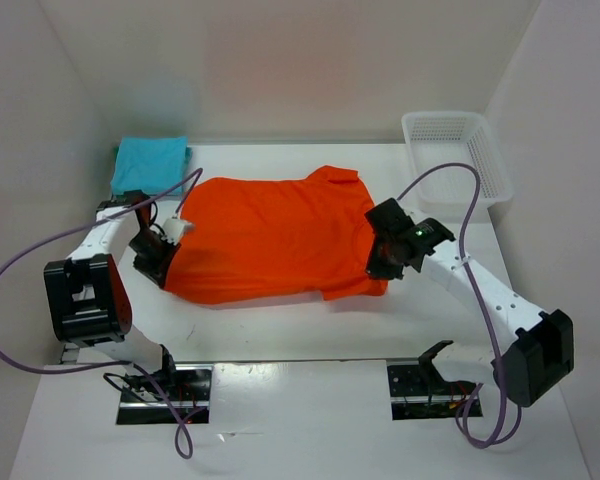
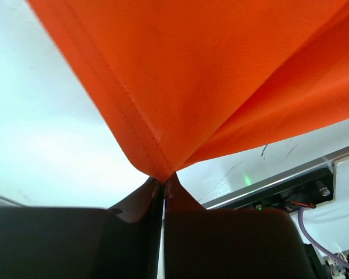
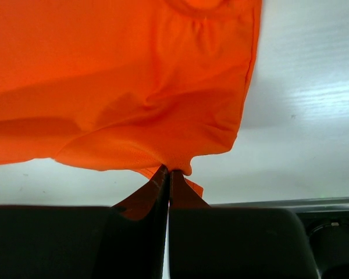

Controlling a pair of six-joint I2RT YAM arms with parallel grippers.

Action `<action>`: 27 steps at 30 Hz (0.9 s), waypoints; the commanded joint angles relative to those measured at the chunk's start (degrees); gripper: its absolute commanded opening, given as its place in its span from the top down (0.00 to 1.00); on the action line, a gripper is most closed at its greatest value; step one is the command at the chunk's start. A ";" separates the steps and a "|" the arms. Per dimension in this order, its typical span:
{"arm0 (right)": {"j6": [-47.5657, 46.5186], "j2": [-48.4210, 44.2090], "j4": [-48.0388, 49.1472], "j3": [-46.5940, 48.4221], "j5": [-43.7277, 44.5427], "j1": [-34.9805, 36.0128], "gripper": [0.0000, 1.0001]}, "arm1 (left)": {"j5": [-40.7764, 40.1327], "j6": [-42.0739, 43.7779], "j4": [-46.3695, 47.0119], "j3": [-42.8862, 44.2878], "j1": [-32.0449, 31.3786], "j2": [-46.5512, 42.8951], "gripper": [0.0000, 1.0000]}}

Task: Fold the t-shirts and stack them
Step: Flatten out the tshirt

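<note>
Currently the turquoise-blue t-shirt (image 1: 150, 162) lies folded at the upper left of the overhead frame, so that step is done. The orange-red t-shirt (image 1: 270, 235) lies spread at centre, unfolded. The left gripper (image 2: 163, 181) is clenched on its left end and the right gripper (image 3: 168, 171) on its right end. Folding and stacking it are still to do. The dark green t-shirt cannot be made out — possibly it is hidden beneath the folded one.
</note>
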 commanded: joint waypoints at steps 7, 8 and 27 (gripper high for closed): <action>-8.62 7.10 4.24 10.51 3.57 -6.96 1.00 | 0.36 0.12 -4.81 10.07 -0.10 3.34 1.00; -8.63 7.63 4.24 10.52 3.57 -6.96 1.00 | 0.36 0.12 -4.81 10.08 -0.10 4.39 1.00; -8.01 4.91 6.87 2.27 -1.34 -6.96 1.00 | 3.86 -0.67 -3.85 9.20 -0.10 5.55 0.97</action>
